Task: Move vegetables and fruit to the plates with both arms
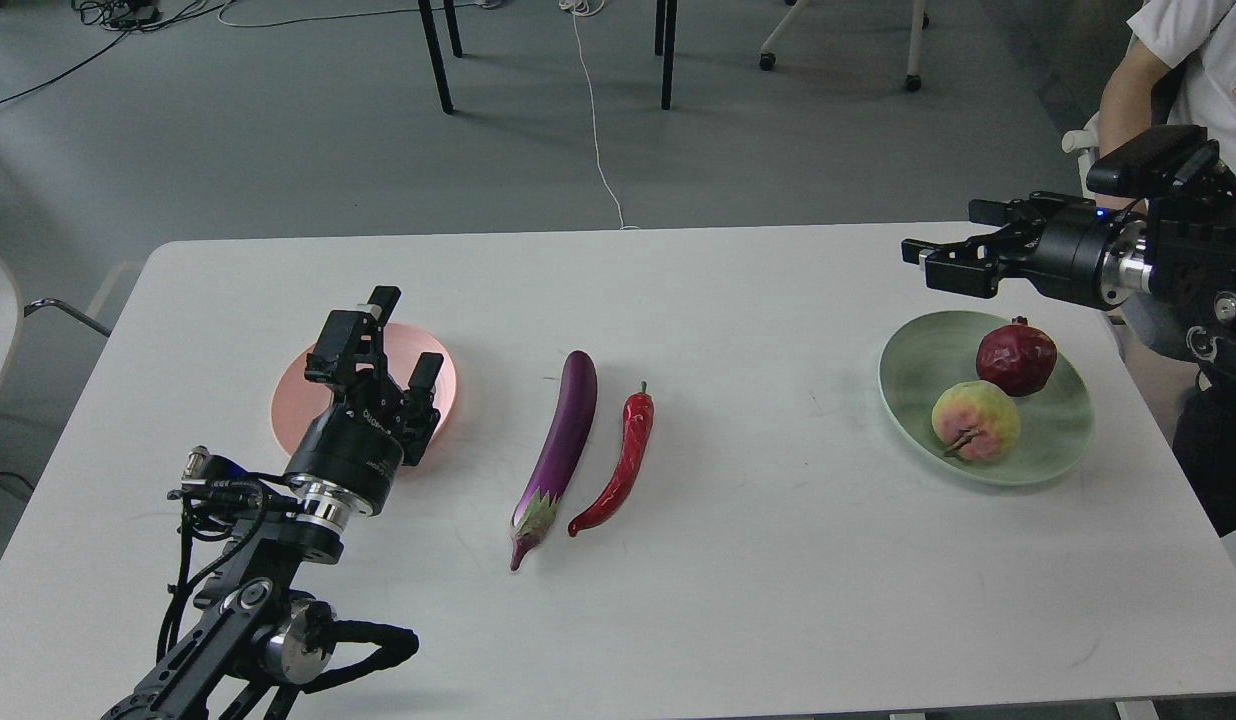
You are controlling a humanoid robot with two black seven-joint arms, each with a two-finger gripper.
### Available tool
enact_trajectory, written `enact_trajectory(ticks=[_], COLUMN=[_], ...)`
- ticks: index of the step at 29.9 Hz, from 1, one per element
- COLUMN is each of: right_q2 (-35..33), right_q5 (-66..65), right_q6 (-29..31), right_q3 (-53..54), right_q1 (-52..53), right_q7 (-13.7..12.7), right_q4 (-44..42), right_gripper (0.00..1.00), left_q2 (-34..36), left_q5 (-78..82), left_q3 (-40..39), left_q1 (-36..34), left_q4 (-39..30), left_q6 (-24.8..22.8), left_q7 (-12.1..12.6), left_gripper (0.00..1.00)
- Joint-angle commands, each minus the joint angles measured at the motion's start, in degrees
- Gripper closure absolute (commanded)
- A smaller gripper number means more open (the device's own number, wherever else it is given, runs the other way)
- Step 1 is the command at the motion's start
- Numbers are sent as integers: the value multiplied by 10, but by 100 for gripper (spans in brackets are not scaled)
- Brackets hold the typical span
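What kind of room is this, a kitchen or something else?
Probably a lab or office workspace, not a kitchen: a plain white table stands on grey floor, loose cables trail across it, and chair and table legs stand behind. A person is nearby.

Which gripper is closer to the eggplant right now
Left. The left gripper hovers over the pink plate, just left of the eggplant. The right gripper is far off, above the green plate.

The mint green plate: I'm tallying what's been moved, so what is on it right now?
On the mint green plate lie the pomegranate and the apple-like fruit, close together. The plate surface beneath them is covered; nothing else shows on it.
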Motion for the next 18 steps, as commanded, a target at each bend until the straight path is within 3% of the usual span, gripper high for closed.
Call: enact_trajectory(ticks=[1, 8, 14, 18], right_q2=[5, 41, 56, 57], right_q5=[222, 569, 677, 700], right_q6=[-1, 8, 97, 150], right_q3=[20, 147, 274, 305], right_q1=[-34, -141, -237, -272], right_q7=[0, 0, 0, 0], right_q4=[49, 88, 60, 36], right_gripper=[3, 3, 2, 2], left_q2=[3, 42, 119, 179], left_q5=[0, 63, 286, 471], left_q3=[0, 6, 79, 132], left_q1=[0, -9, -68, -133], left_q4=[0, 1, 1, 9], left_q6=[0, 0, -18, -64], left_q7=[-3, -46, -48, -48], left_gripper=[2, 2, 2, 2])
